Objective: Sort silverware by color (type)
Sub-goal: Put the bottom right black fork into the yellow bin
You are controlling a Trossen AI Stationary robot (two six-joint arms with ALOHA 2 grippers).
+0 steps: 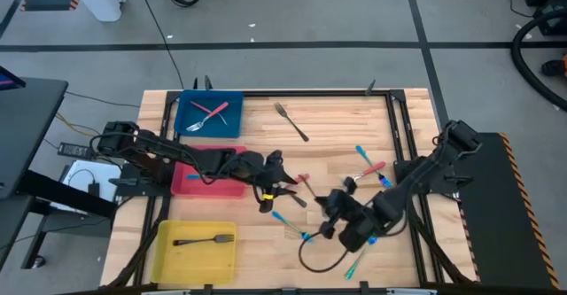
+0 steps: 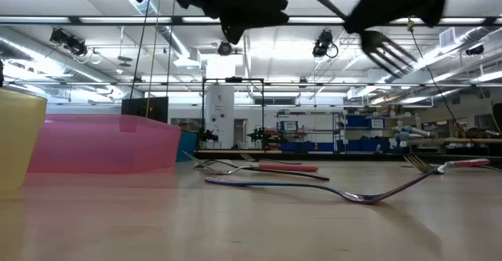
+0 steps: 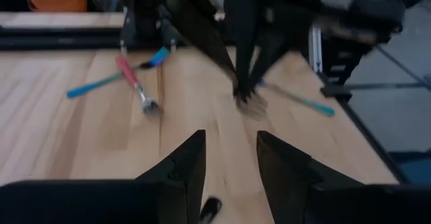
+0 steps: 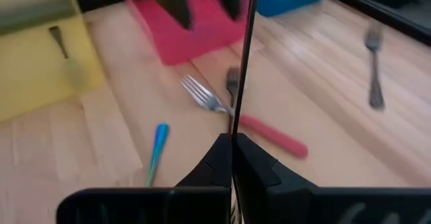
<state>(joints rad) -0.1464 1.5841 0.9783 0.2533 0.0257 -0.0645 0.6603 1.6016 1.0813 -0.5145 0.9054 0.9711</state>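
Note:
My right gripper (image 4: pixel 233 143) is shut on an all-dark metal fork (image 4: pixel 244 62) and hovers over the table's middle (image 1: pixel 326 208). My left gripper (image 3: pixel 229 158) is open and faces it from the left (image 1: pixel 288 178), touching nothing. On the wood lie a red-handled fork (image 4: pixel 269 133), a blue-handled fork (image 4: pixel 156 150) and a dark fork (image 1: pixel 291 120). More red and blue forks (image 1: pixel 368 166) lie to the right. The yellow bin (image 1: pixel 168 260) holds one dark fork. The blue bin (image 1: pixel 182 109) holds two red-handled pieces. My right gripper pinches the dark fork's handle (image 4: pixel 236 126) between its two shut fingertips. The fork runs at an angle across the fingertips. It is lifted clear of the table, and its tines (image 2: pixel 388 48) point slantwise down in the air.
A pink bin (image 1: pixel 232 189) sits under the left arm, between the blue and yellow bins. A black frame rail (image 1: pixel 403 135) runs along the table's right side. Bare wood shows between the yellow bin and the scattered blue forks (image 1: pixel 288 222).

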